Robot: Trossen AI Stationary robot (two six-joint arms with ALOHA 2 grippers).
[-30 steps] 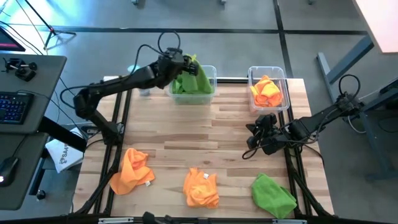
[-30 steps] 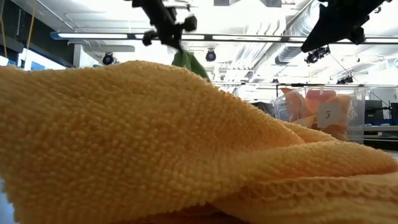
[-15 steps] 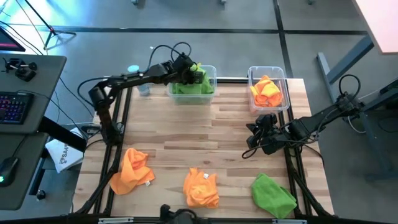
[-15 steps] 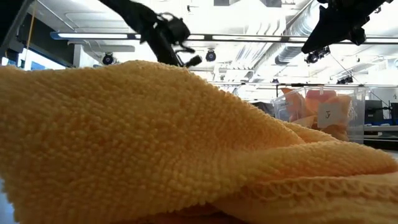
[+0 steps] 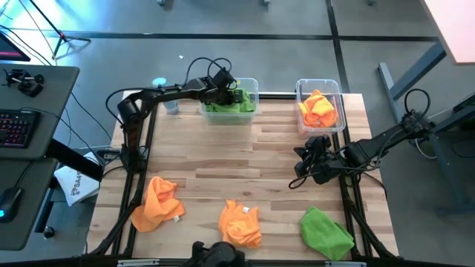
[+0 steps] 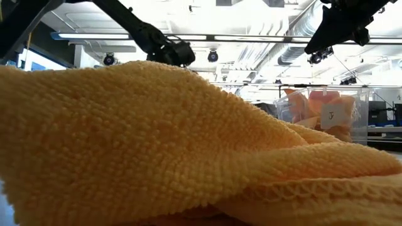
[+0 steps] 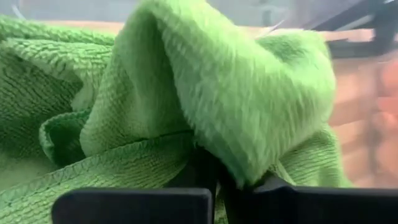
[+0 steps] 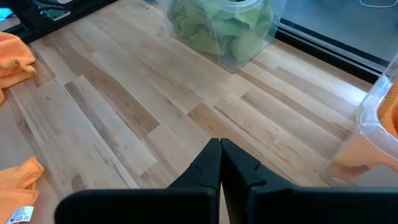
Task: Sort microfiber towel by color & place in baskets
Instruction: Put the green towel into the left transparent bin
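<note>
The wider clear basket (image 5: 253,87) at the table's far edge holds green towels (image 5: 223,106). My left gripper (image 5: 228,94) reaches into it, shut on a green towel (image 7: 224,93) that fills the left wrist view. The narrower basket (image 5: 300,93) to its right holds orange towels (image 5: 319,107). On the near part of the table lie two orange towels (image 5: 157,202) (image 5: 240,222) and a green towel (image 5: 326,231). My right gripper (image 5: 300,169) waits shut above the table's right side, with nothing in it. My left gripper pinches a raised fold of the green towel (image 7: 242,163) between its two fingers. The fingers slant down into the basket from the table's left. The towel bunches up in front of the fingers, and its lower folds (image 7: 93,180) lie on the green cloth in the basket.
A small light-blue bottle (image 5: 159,83) stands left of the wider basket. In the low view one orange towel (image 6: 157,144) lies right before the camera and hides most of the table. Bare wood (image 5: 245,156) lies between the baskets and the near towels.
My left gripper has gone down into the wider basket, tipping further downward and rolling, still shut on the green towel. The towel, which hung above the basket's rim, now lies bunched on the green pile inside.
</note>
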